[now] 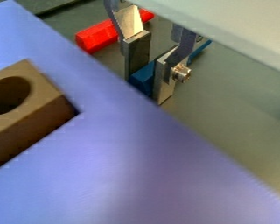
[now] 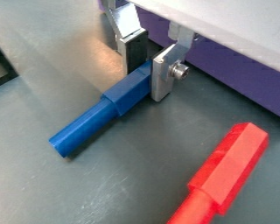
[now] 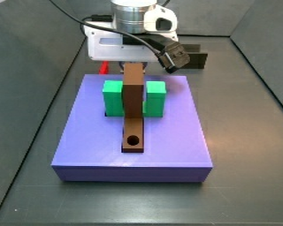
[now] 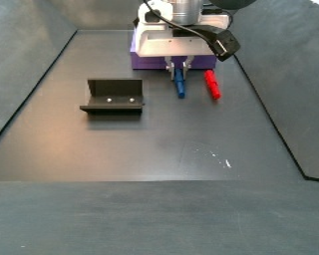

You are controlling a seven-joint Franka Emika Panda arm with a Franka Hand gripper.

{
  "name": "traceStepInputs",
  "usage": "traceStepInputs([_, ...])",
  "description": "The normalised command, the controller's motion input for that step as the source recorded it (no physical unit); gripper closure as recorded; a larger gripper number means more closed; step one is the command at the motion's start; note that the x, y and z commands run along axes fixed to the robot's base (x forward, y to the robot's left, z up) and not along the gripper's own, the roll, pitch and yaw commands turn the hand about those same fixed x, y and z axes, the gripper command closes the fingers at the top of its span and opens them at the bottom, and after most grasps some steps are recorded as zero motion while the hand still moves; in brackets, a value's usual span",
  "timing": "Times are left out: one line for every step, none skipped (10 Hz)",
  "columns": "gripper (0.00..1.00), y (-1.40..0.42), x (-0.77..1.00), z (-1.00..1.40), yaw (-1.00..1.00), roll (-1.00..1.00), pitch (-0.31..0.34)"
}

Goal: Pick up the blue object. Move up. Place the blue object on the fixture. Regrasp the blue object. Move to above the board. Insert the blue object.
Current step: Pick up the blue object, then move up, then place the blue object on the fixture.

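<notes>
Two-finger silver gripper (image 2: pixel 147 68) is sitting low on the dark floor beside the lavender slab board (image 1: pixel 166 166), its plates clamping the slim saturated blue peg (image 2: pixel 101 118) near one end. Peg is lying flat on the floor, just beside the small red peg (image 2: pixel 224 175); the dark L-shaped fixture (image 4: pixel 112 98) is standing well apart.

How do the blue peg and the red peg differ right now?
The blue peg sits between the fingers of the gripper; the red peg lies free beside it. Blue is saturated blue, red bright red. In a side view, the blue one looks slimmer. Both lie on the floor near the board.
</notes>
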Motion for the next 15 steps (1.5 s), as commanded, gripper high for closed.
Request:
traceStepInputs([1.00, 0.00, 0.00, 0.00, 0.00, 0.00, 0.000])
traceStepInputs([1.00, 0.00, 0.00, 0.00, 0.00, 0.00, 0.000])
traceStepInputs([1.00, 0.00, 0.00, 0.00, 0.00, 0.00, 0.000])
traceStepInputs([1.00, 0.00, 0.00, 0.00, 0.00, 0.00, 0.000])
traceStepInputs([1.00, 0.00, 0.00, 0.00, 0.00, 0.00, 0.000])
traceStepInputs([1.00, 0.00, 0.00, 0.00, 0.00, 0.00, 0.000])
traceStepInputs([1.00, 0.00, 0.00, 0.00, 0.00, 0.00, 0.000])
traceStepInputs([1.00, 0.00, 0.00, 0.00, 0.00, 0.00, 0.000])
traceStepInputs([1.00, 0.00, 0.00, 0.83, 0.00, 0.00, 0.000])
traceStepInputs([1.00, 0.09, 0.00, 0.82, 0.01, 0.01, 0.004])
traceStepInputs([1.00, 0.04, -0.04, 0.54, 0.00, -0.03, 0.022])
traceStepInputs([1.00, 0.02, -0.03, 0.34, 0.00, -0.06, 0.015])
traceStepInputs([1.00, 0.07, 0.00, 0.00, 0.00, -0.23, 0.000])
traceStepInputs([1.00, 0.09, 0.00, 0.00, 0.00, -0.21, 0.000])
traceStepInputs([1.00, 0.09, 0.03, 0.00, 0.00, -0.27, 0.000])
